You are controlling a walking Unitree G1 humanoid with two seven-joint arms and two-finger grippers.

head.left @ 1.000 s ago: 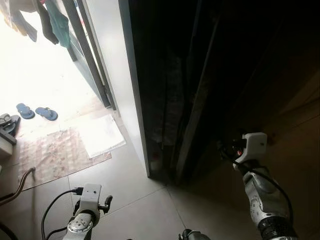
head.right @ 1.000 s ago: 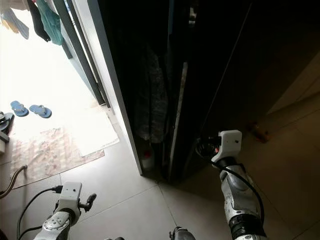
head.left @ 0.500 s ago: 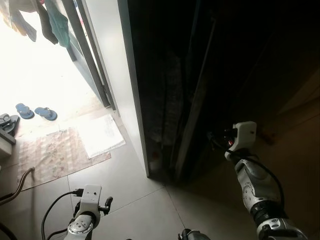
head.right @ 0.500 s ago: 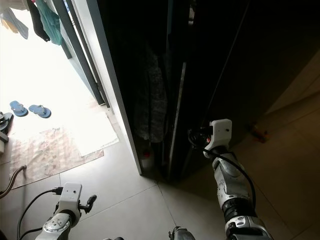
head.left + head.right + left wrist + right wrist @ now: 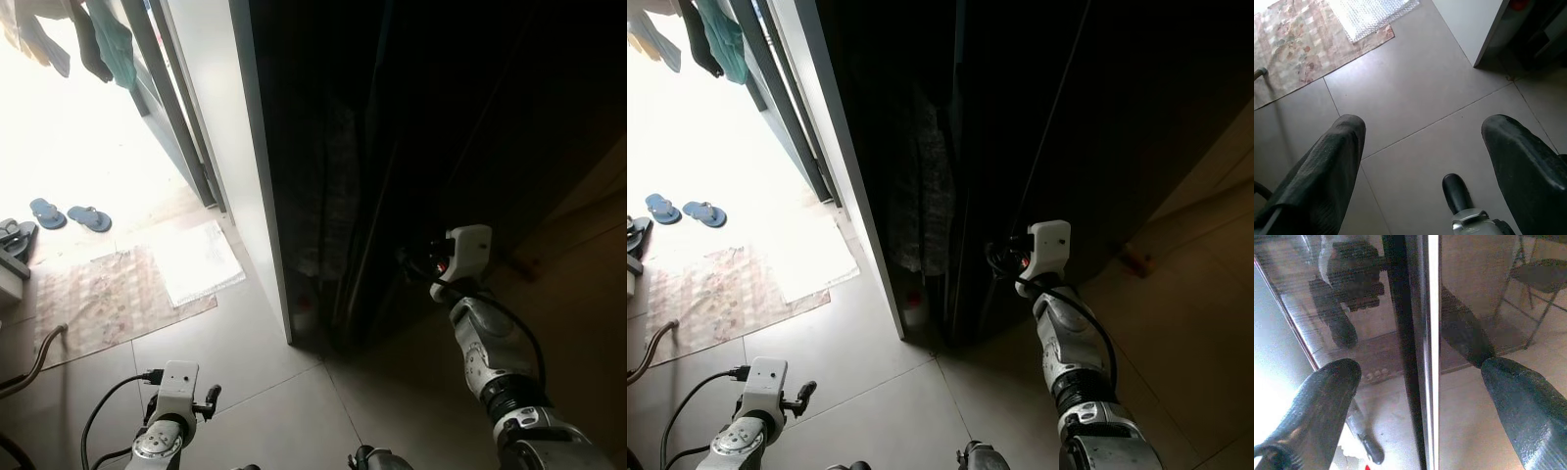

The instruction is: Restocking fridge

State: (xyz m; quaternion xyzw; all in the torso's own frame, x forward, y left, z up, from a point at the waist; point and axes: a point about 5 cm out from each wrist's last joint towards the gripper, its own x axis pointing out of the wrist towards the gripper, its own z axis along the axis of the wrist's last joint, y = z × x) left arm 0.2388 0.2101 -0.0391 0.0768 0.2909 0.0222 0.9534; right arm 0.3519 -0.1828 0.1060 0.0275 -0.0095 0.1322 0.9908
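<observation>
The fridge point(image 5: 460, 117) is a tall, dark, glossy cabinet straight ahead, with a vertical door edge point(image 5: 1422, 333) running down its front. My right gripper point(image 5: 1420, 366) is raised against that edge and open. One finger point(image 5: 1332, 382) lies on each side of the seam, and nothing is gripped. From the head, the right wrist point(image 5: 460, 253) sits low on the door and its fingers are lost in shadow. My left gripper point(image 5: 1422, 122) hangs open over the tiled floor point(image 5: 1415, 93), holding nothing.
A white wall point(image 5: 220, 127) borders the fridge on the left, with a red-capped bottle point(image 5: 304, 305) at its foot. A patterned mat point(image 5: 98, 299), a bubble-wrap sheet point(image 5: 201, 262) and blue slippers point(image 5: 69, 217) lie by the bright doorway. Clothes point(image 5: 98, 39) hang above.
My right arm has moved forward and to the left, bringing its gripper up to the fridge door edge. The left arm has stayed low.
</observation>
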